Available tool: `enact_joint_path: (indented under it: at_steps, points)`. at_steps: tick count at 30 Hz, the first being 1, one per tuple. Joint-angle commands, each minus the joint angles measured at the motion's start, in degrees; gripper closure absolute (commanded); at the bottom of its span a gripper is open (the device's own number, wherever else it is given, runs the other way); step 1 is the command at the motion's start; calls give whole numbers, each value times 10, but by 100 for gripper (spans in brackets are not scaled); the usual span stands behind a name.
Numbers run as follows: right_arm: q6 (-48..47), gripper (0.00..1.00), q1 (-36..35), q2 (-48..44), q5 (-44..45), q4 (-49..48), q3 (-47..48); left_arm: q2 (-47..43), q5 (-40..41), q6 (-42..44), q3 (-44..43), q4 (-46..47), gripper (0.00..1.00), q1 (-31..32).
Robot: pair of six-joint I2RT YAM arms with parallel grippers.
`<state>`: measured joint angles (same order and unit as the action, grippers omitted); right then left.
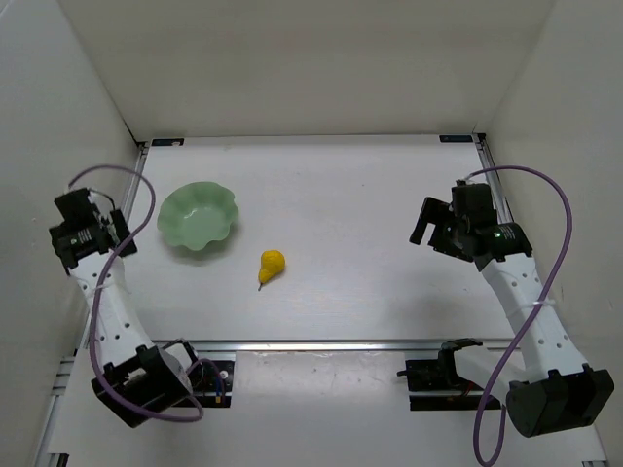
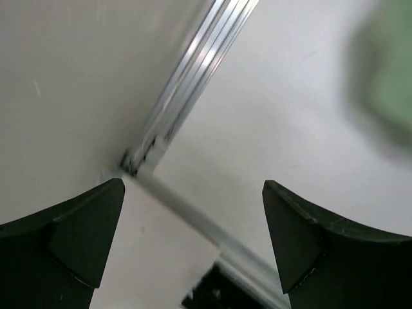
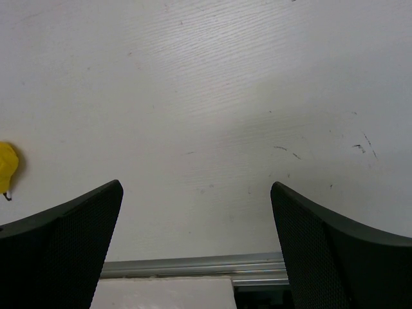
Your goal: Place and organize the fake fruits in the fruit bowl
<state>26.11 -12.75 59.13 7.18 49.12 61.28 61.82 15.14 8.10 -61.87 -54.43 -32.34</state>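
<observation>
While both arms are held above the table [image 1: 350, 195], the left gripper [image 1: 88, 229] is seen with its jaws spread wide and nothing between them; the same is noted for the right gripper [image 1: 428, 224], wide open and empty. The pear [image 1: 272, 263] is found lying on the table between the two grippers, well apart from each and off to the right gripper's left. The bowl [image 1: 170, 209] is placed near the left gripper, on its right side. The pear is left outside the bowl, near its rim, not touching.
</observation>
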Motion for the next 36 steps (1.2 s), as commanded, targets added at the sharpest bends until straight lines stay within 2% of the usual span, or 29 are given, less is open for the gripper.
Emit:
enact_joint_path:
  at_steps: [1,2,4,5,7,8,9,11,12,15,18,22,26,30,33,34,35,36]
  points:
    - [-20,0,2,4,4,-13,17,-3,-110,38,-120,-13,0,79]
    - [-25,0,2,11,4,-13,17,3,-129,56,-168,-35,0,130]
    - [-26,0,2,11,4,-13,24,31,-155,62,-210,-58,0,182]
    - [-26,0,2,11,9,-13,24,44,-155,62,-241,-87,0,247]
    - [-20,0,2,5,18,-19,24,86,-130,62,-256,-108,0,319]
    - [-20,0,2,5,23,-19,29,97,-130,74,-256,-114,0,355]
    - [-20,0,2,5,23,-25,29,113,-122,74,-250,-114,0,429]
    - [-20,0,2,5,17,-31,34,134,-100,81,-244,-114,0,504]
    - [-20,0,2,5,17,-31,34,146,-89,81,-225,-114,0,572]
    - [-14,0,2,5,12,-31,34,187,-77,81,-182,-84,0,664]
    - [-8,0,2,-1,12,-31,27,221,-94,73,-164,-30,0,692]
    - [-3,0,2,-6,17,-31,21,311,-123,39,-164,-23,0,692]
    - [-3,0,2,-17,17,-25,10,328,-123,25,-113,41,0,692]
    - [-3,0,2,-17,22,-20,10,360,-159,14,-101,79,0,692]
    - [-9,0,2,-17,27,-14,16,394,-152,7,-101,93,0,686]
    - [-9,0,2,-17,28,-14,16,400,-152,1,-101,93,3,686]
    - [-9,0,2,-17,28,-14,22,400,-152,1,-101,99,20,678]
    - [-14,0,2,-17,34,-9,22,406,-158,1,-101,99,29,669]
